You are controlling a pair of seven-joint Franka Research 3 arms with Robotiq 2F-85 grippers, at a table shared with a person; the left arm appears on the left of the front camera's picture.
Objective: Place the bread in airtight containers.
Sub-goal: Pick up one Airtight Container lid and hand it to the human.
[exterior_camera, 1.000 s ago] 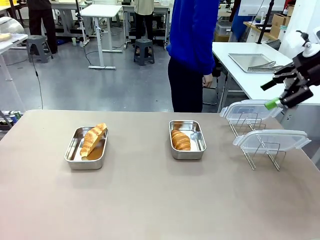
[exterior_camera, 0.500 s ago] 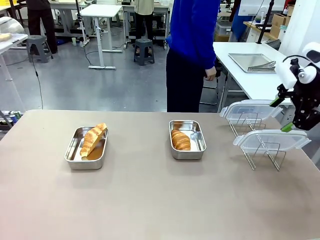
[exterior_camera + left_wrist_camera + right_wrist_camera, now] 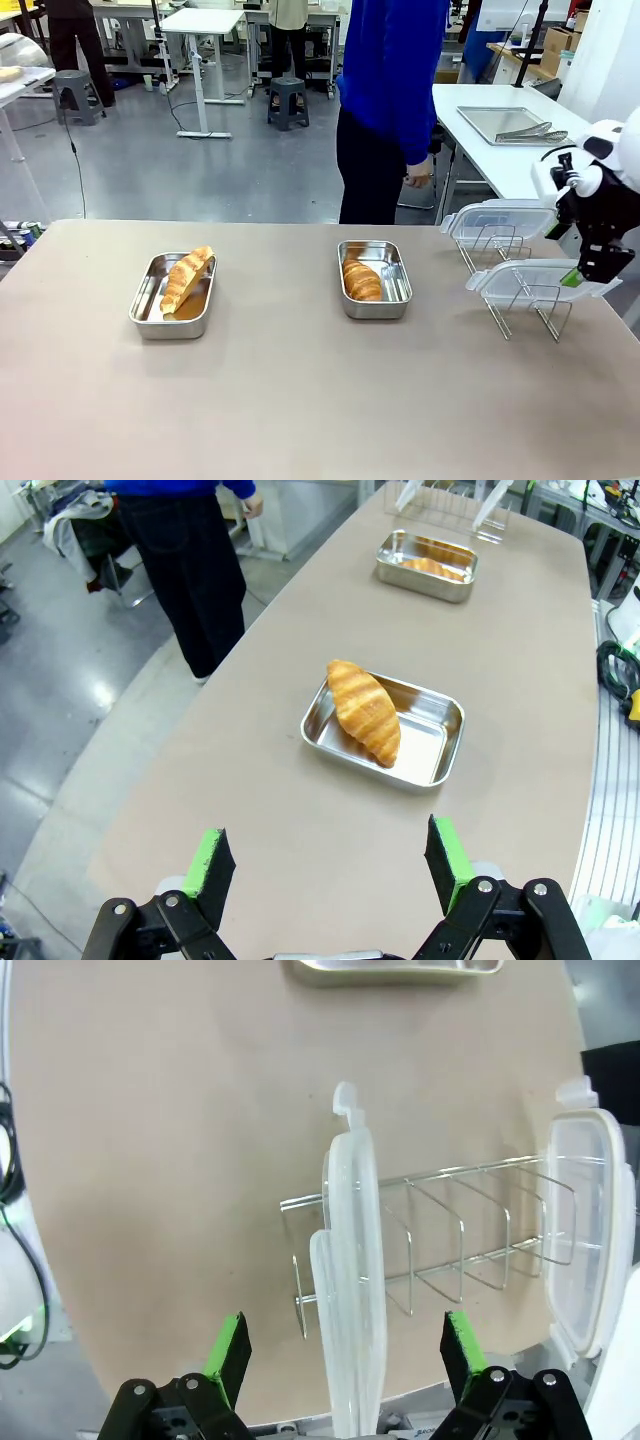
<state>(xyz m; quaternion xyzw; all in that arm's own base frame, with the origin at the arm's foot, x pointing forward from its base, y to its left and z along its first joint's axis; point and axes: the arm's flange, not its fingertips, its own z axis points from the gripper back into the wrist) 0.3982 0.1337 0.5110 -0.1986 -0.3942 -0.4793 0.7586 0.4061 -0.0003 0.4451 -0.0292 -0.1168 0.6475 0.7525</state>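
2 shallow steel containers sit open on the tabletop. The left container (image 3: 149, 300) lies toward the left edge, and its croissant (image 3: 187, 277) rests slanted, 1 end raised on the rim at a far corner and the other down on the floor of the box. The right container (image 3: 397, 285) sits just right of the middle, nearer the far edge, with the second croissant (image 3: 361, 281) lying flat along its left side. 2 clear lids stand on edge in a wire rack (image 3: 530, 298) by the right edge, the far lid (image 3: 497, 218) behind the near lid (image 3: 540, 278). The right gripper (image 3: 345, 1345) hangs over the near lid with its fingers spread wide, 1 green pad on each side of the lid's upright edge, apart from both faces. The left gripper (image 3: 328, 858) hovers above the tabletop's left end, its fingers likewise wide apart and empty, pointing toward the left container. A person (image 3: 390, 100) in a blue top stands beyond the far edge.
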